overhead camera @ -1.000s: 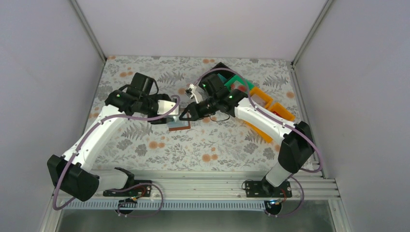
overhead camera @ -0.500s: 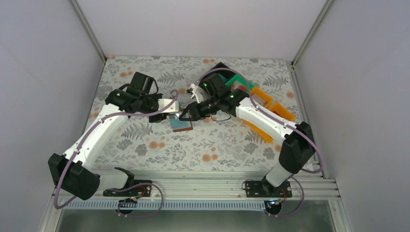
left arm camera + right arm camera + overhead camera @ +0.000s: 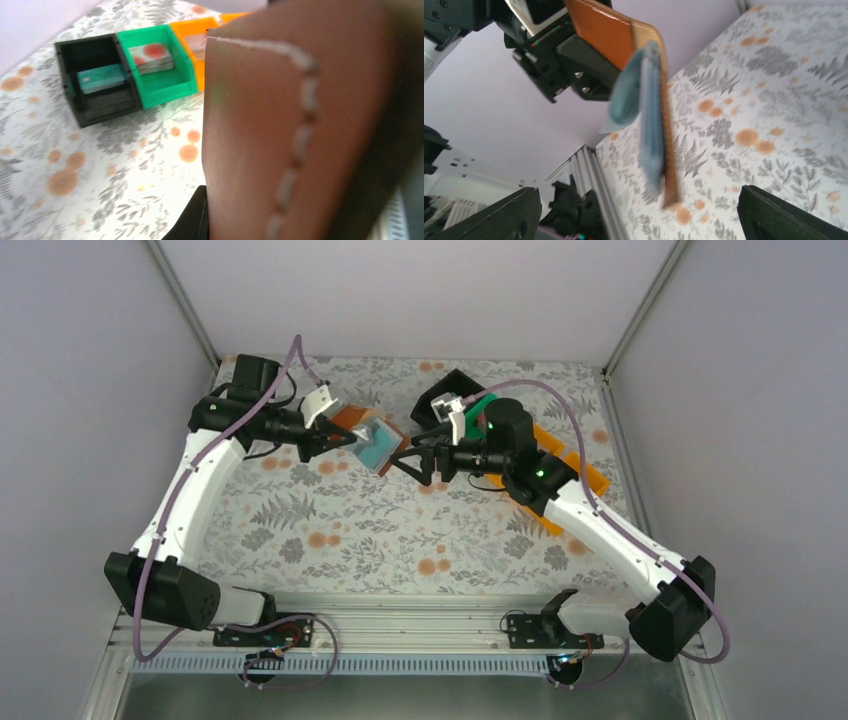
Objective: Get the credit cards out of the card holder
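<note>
My left gripper [image 3: 338,436] is shut on the card holder [image 3: 362,433], a brown bifold held up off the table and hanging open. Its pale blue-grey inside faces the right arm, and a teal credit card [image 3: 378,448] shows in it. In the left wrist view its brown stitched back [image 3: 300,125] fills the right side, beside one black finger [image 3: 192,222]. In the right wrist view the card holder [image 3: 659,120] hangs edge-on. My right gripper [image 3: 644,220] stands wide open just short of it, with nothing between the fingers.
A black bin [image 3: 97,100] holds a teal card [image 3: 101,78]. Next to it a green bin [image 3: 160,85] holds a pale card with red spots [image 3: 151,57]. Orange bins [image 3: 570,465] follow at the back right, under the right arm.
The left gripper closed on the card holder and lifted it up and back from the table. The right gripper opened, let go of it and drew back to the right.
</note>
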Tool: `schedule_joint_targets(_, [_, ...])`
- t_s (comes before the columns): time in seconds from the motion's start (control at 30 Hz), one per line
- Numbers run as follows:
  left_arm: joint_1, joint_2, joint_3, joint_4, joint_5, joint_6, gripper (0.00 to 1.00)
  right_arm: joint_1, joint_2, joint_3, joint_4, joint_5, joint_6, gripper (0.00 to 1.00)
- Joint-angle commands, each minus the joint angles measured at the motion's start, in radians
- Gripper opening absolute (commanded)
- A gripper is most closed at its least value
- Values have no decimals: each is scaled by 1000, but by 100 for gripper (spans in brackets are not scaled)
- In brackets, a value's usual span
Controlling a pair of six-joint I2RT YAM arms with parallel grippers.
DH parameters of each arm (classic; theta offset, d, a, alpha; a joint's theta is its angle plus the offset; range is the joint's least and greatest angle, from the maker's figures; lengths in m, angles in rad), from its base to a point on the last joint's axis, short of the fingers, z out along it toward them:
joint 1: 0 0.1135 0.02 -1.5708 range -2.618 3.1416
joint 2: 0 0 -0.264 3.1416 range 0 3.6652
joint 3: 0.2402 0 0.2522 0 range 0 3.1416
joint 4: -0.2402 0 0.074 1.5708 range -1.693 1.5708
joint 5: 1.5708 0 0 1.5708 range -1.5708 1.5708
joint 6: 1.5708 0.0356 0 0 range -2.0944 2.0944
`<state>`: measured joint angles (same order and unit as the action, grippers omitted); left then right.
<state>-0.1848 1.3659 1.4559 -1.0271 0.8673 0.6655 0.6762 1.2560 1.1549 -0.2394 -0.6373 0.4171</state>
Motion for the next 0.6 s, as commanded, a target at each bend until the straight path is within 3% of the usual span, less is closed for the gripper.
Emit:
schedule_joint_targets(0.0, [9,-29,28,15,190,-129,2,17,-52,-120,294,93,14,99])
schedule_joint_targets(0.23, [36,-29,56,-12,271,-142,2,41,-22,-138,370,72,5,96])
schedule_joint_targets(0.57, [40,-25,54,-26,315,-126,2,54,27,-95,361,43,-19,24])
